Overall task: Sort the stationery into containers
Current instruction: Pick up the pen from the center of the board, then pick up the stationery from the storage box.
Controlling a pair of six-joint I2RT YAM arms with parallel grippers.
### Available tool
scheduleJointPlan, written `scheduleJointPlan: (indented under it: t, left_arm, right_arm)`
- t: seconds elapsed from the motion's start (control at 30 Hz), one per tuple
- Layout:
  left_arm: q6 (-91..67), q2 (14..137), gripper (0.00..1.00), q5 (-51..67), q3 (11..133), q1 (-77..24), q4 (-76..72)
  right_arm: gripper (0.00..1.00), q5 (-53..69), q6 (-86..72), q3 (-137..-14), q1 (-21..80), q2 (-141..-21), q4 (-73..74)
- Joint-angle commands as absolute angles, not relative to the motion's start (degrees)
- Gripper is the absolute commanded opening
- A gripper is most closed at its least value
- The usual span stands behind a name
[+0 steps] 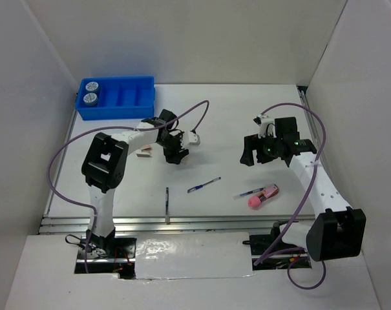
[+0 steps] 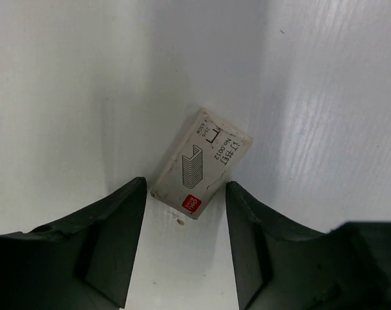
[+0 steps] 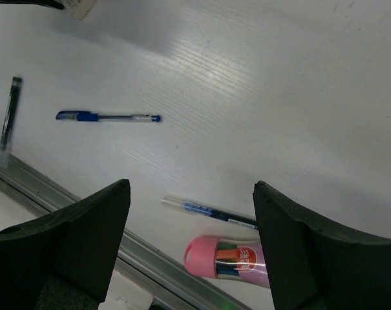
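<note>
The blue compartment tray (image 1: 127, 103) stands at the far left, with two tape rolls (image 1: 90, 92) in its left cell. My left gripper (image 1: 176, 154) is low over the table, right of the tray. In the left wrist view a small white staple box (image 2: 201, 158) lies flat with its near corner between the tips of the open left gripper (image 2: 185, 188). My right gripper (image 1: 260, 155) hovers open and holds nothing. Below it lie a clear blue pen (image 3: 208, 211) and a pink tube (image 3: 229, 257). Another blue pen (image 1: 203, 185) and a thin dark stick (image 1: 167, 201) lie mid-table.
A small white and pink item (image 1: 143, 153) lies under my left forearm. A metal rail (image 1: 150, 221) runs along the near table edge, close to the pink tube. White walls close in the table on three sides. Purple cables arc over both arms.
</note>
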State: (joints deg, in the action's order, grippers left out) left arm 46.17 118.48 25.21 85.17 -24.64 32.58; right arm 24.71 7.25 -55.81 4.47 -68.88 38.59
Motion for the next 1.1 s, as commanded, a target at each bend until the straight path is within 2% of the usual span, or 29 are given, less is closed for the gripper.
scheduleJointPlan:
  t: [0.0,0.03,0.1,0.4,0.67,0.9,1.07]
  left_arm:
    - [45.0,116.3,0.63,24.6,81.0,-25.4,28.9]
    - [43.3,115.8,0.54,24.2,80.3,-25.6,27.8]
    - [42.2,113.9,0.43,24.2,78.2,-25.5,25.2]
    - [34.6,108.3,0.09,29.4,76.3,-22.3,24.9]
    - [18.4,100.6,0.00,30.6,77.4,-10.5,19.4]
    - [2.3,102.1,0.00,19.4,89.4,4.5,13.3]
    - [0.6,107.0,0.00,12.7,96.8,7.8,9.9]
  right_arm:
    - [0.83,25.8,6.9,-55.4,4.1,-69.2,38.6]
    - [0.83,25.8,6.9,-55.5,4.1,-69.2,38.5]
    - [0.82,25.8,6.6,-55.4,4.2,-69.3,38.3]
    - [0.82,25.8,6.4,-56.0,4.5,-70.3,38.1]
    - [0.82,25.9,6.1,-55.8,5.4,-71.1,37.5]
    - [0.82,26.0,5.5,-56.5,6.5,-73.0,37.0]
    - [0.82,25.7,5.3,-57.0,6.9,-74.1,37.0]
